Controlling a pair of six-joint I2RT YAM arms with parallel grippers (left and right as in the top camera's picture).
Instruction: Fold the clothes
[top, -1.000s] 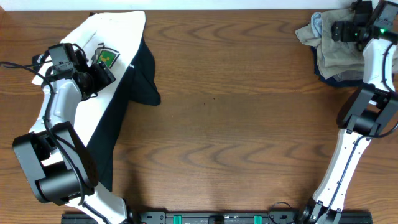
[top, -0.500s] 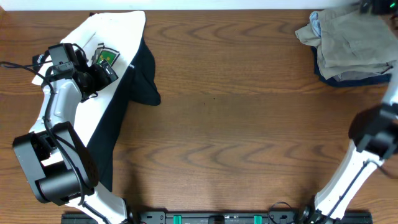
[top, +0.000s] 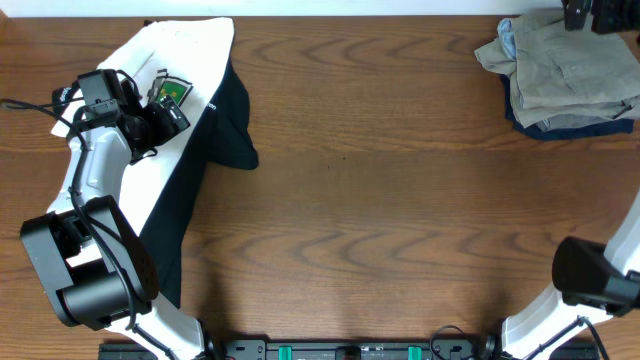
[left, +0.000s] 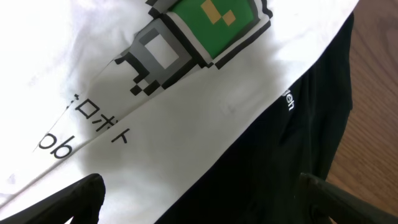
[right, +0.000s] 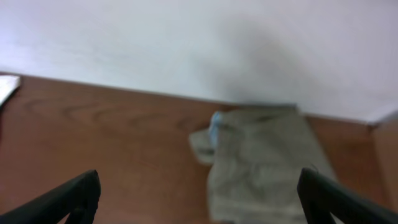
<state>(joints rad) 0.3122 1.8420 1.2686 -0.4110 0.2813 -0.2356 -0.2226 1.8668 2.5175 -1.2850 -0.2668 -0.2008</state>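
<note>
The clothes lie in two places. A white T-shirt with a green pixel print is spread over a black garment at the left. My left gripper hovers just over them, open, with nothing between its fingers; in the overhead view the left gripper sits beside the print. At the far right a crumpled khaki garment tops a navy piece. My right gripper is open and empty, raised above the table, with the blurred khaki pile ahead of it.
The wooden table stretches bare between the two heaps. A pale wall rises behind the table's far edge. The right arm's elbow hangs at the lower right, and its wrist is cut off by the top edge.
The right arm has lifted off the khaki pile and swung up and back, leaving the pile where it was. The left arm has stayed put.
</note>
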